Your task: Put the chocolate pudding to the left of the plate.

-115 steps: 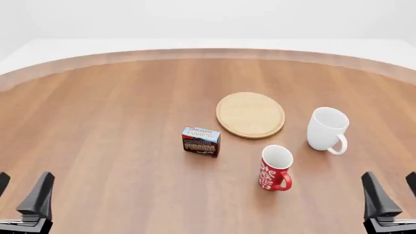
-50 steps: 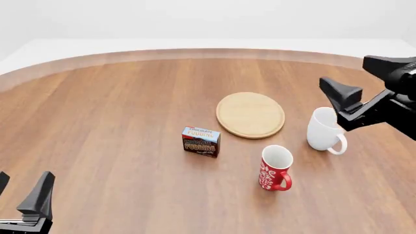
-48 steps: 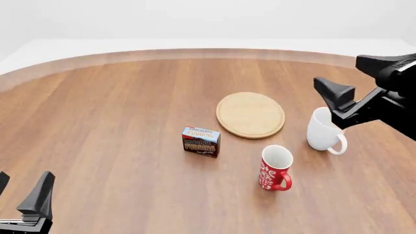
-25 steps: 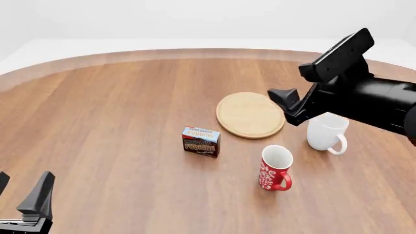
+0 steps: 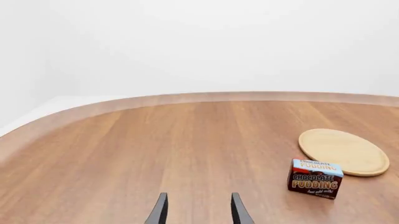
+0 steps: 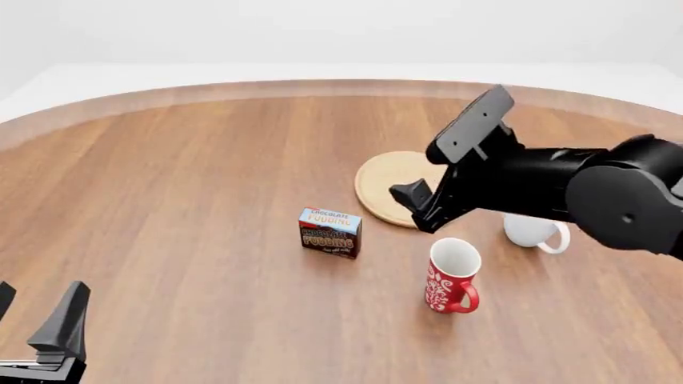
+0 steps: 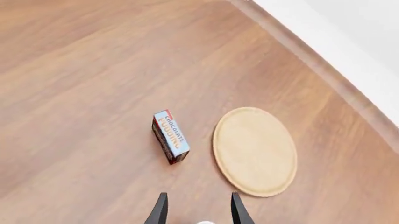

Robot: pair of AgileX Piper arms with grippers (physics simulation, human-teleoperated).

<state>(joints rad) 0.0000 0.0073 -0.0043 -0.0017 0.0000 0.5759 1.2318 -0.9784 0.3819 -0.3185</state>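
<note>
Chocolate pudding upright on table, near plate, toward plate's front-left, gap between them. Left gripper far from plate at table's near-left edge, fingers parted, holding nothing. Plate flat on wood, its right part hidden behind right arm. Right gripper raised over plate, fingers apart, empty, facing carton. Red mug in front of plate, handle on its right. White mug right of plate, mostly hidden by arm.
</note>
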